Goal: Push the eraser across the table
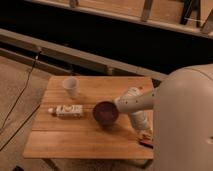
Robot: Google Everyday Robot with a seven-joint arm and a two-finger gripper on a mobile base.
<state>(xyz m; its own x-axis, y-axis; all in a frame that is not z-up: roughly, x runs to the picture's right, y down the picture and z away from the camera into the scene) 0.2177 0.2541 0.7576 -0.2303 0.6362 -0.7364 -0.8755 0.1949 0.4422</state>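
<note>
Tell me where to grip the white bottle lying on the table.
Grip the white bottle across the middle of its body, coming from above: it lies on its side, long axis left-right, cap end pointing left. The bowl crowds its right end. The gripper is low at the table's right edge.

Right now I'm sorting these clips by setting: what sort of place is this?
Probably a lab or workshop test area, not a home. A small plank table stands on bare floor beside a long ramp-like ledge, and a cable trails across the floor. The gripper is down at the table's right edge near the eraser.
</note>
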